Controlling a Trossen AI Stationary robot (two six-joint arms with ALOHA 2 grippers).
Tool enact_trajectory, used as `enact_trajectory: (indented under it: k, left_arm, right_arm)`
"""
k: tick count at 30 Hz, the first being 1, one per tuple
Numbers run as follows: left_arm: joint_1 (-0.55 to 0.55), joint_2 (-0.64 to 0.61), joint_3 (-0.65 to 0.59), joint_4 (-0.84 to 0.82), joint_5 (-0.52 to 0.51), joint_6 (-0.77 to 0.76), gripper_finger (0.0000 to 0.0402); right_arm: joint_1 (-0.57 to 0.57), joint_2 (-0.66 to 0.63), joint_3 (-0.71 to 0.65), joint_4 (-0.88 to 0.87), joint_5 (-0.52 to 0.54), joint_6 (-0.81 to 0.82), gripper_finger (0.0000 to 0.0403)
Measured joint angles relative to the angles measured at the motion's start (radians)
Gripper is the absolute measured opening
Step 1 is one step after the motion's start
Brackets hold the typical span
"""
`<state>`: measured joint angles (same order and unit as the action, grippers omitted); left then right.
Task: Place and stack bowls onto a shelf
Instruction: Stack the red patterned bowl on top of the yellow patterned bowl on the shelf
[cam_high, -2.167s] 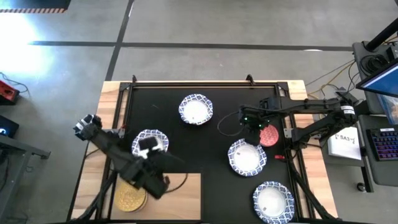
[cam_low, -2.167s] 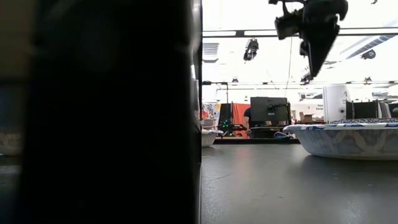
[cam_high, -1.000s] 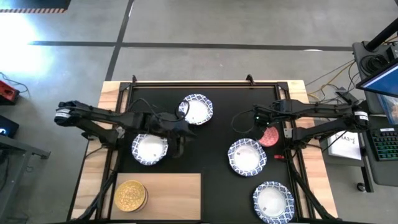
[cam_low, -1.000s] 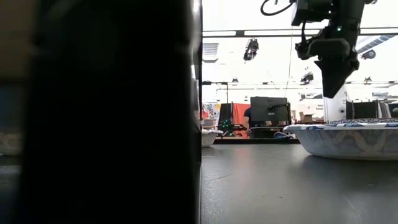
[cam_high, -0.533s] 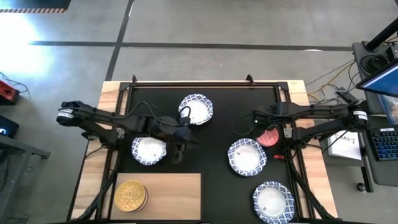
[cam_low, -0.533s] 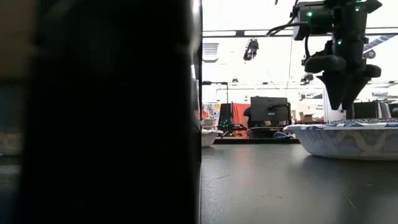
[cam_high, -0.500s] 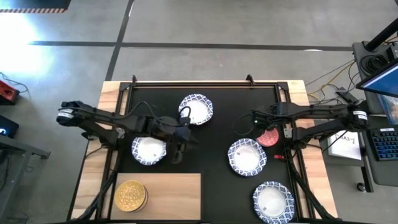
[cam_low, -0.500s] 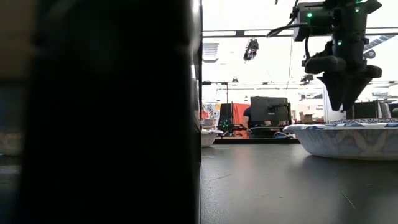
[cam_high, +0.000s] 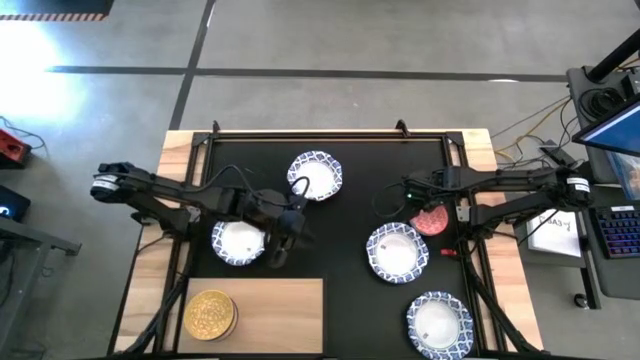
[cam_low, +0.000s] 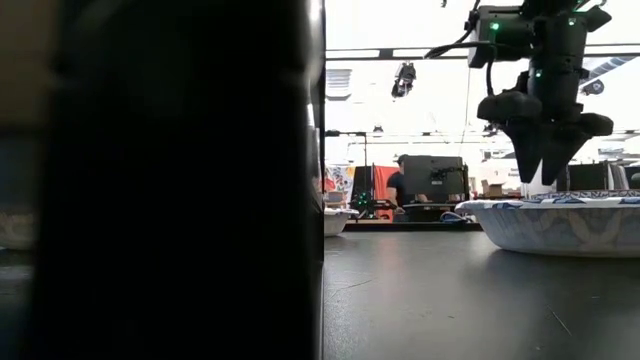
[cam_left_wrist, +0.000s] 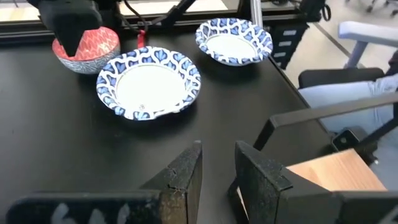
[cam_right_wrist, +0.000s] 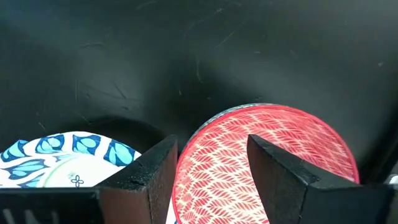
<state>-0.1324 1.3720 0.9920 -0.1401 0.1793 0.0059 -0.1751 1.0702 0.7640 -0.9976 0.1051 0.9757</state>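
- We see the right gripper (cam_right_wrist: 208, 171) open, fingers straddling the near rim of the red-pink bowl (cam_right_wrist: 267, 158), leaf-patterned, at the mat's right edge.
- The left gripper (cam_left_wrist: 217, 180) hangs empty, fingers slightly apart, beside a blue-rimmed white bowl (cam_high: 240, 241).
- The golden bowl (cam_high: 209, 314) sits on the shelf (cam_high: 285, 315), near left.

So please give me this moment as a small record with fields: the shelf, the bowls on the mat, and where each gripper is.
shelf: light-wood shelf holds only the golden yellow bowl, at its left end
large bowls: four white bowls with blue rims on the black mat, none stacked
red-pink bowl: red-pink bowl on the mat, near its right edge
left gripper: left gripper open, empty, beside the left white bowl
right gripper: right gripper open, above the red-pink bowl's rim
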Motion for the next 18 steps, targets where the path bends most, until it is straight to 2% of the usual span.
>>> enact_trajectory:
  k: [10,18]
  left_arm:
    - [-0.005,-0.006,0.000,-0.040,0.018,0.026,0.0078]
    - [-0.005,-0.007,0.000,-0.041,0.021,0.034,0.0078]
  right_arm:
    - [0.068,0.000,-0.093,0.111,-0.001,0.096,0.0183]
    - [0.095,0.000,-0.158,0.173,0.004,0.103,0.0182]
